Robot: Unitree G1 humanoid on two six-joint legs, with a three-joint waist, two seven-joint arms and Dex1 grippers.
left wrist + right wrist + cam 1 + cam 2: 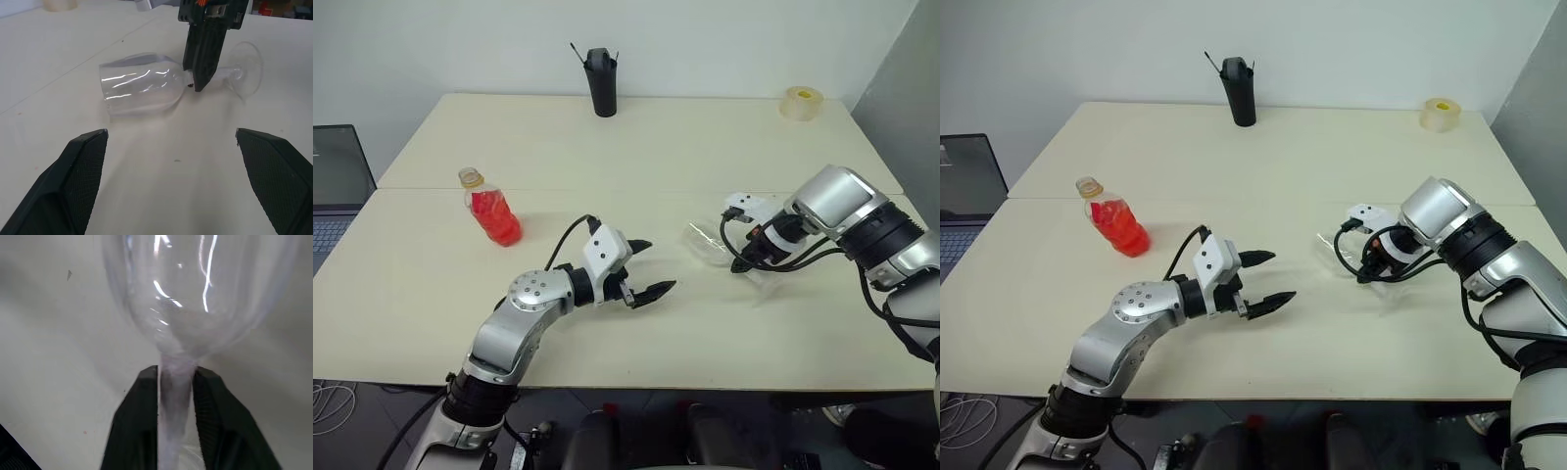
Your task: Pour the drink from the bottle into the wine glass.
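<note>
The wine glass [139, 88] is clear and glossy, catching bright glints; whether glass or plastic is hard to tell. The bottle [489, 207] looks like thin clear plastic around red drink [496, 217]. The table [636, 147] is matt, smooth cream. The left gripper [176, 191] fingers [73, 181] are black, finely textured.

Both arms are silver-grey metal w/ black joint rings; the left gripper [646, 268] has a white angular housing behind two black tapered fingers [73, 181], their pads cross-hatched. Round silver joint cap further back from those fingers shows approx. ten small screws, black cable looping over it. Right gripper [176, 377]: same black fingers, white bracket and black cable bundle just behind them.
</note>
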